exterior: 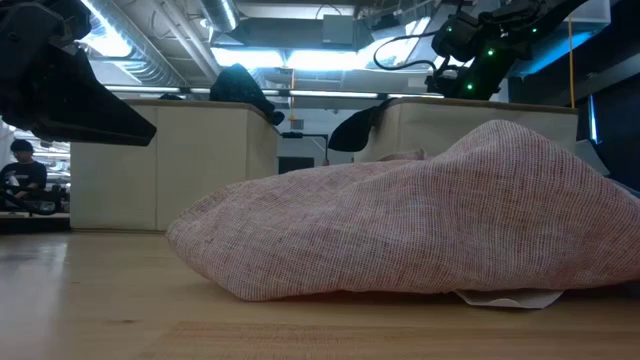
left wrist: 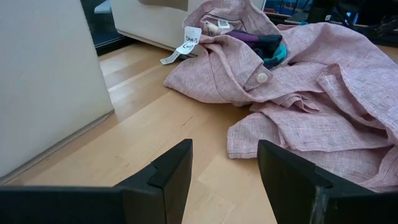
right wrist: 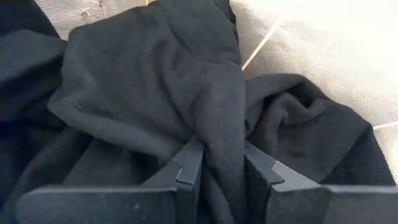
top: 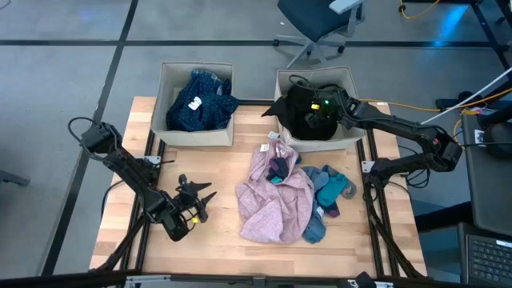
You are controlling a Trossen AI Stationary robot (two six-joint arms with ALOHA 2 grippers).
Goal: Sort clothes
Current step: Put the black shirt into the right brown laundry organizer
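Note:
A black garment lies in the right beige bin, with a flap over the bin's left wall. My right gripper is in that bin, shut on the black garment. A pink shirt lies crumpled on the table's middle, with dark and teal pieces on its far part. Teal and blue socks lie at its right. Navy dotted and blue clothes fill the left bin. My left gripper is open, low over the table, left of the pink shirt. My right gripper pinches a raised fold of the black garment between its two fingers. The fingers come from above into the bin. The rest of the garment lies slack in the bin around them.
A small white paper tag lies at the pink shirt's far edge, near the right bin. Bare wood lies at the table's left and near side. An office chair stands beyond the bins.

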